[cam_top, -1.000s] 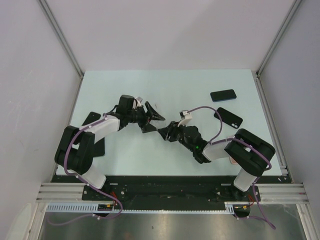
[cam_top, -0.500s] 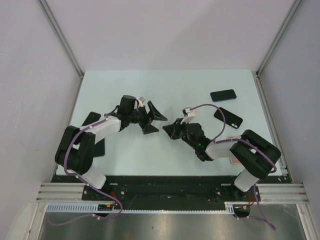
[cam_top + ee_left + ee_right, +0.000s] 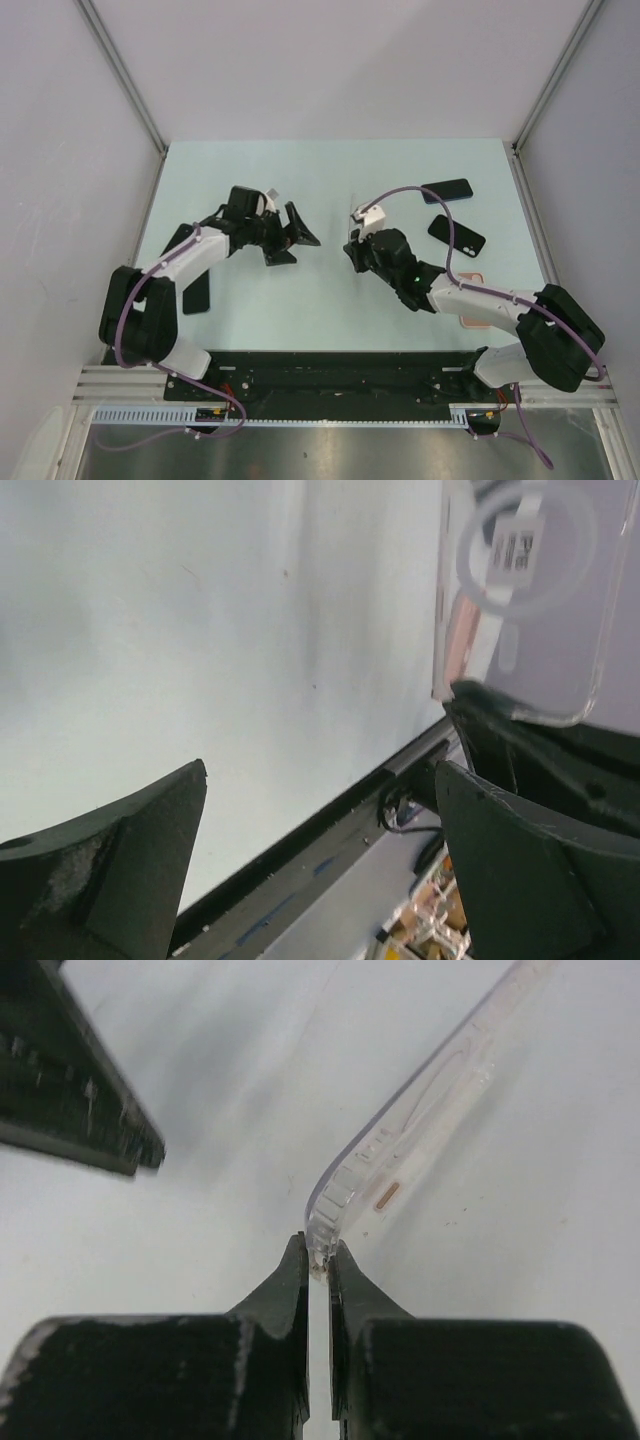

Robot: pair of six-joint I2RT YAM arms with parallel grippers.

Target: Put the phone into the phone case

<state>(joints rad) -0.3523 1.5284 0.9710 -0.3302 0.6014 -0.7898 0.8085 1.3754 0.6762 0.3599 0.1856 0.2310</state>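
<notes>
While the right hand (image 3: 318,1260) pinches 1 corner of the clear plastic phone case (image 3: 420,1110) near frame centre, the left hand (image 3: 320,780) gapes released; a black rectangular phone (image 3: 446,190) lies upper right on the pale counter (image 3: 300,180).

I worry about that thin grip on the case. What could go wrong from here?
1. The right gripper pinches the clear case only at one corner of its rim, so the case may twist or slip out.
2. The left gripper is open, and the case shows just beyond one of its fingers. A misjudged grab there could knock the case loose.
</notes>
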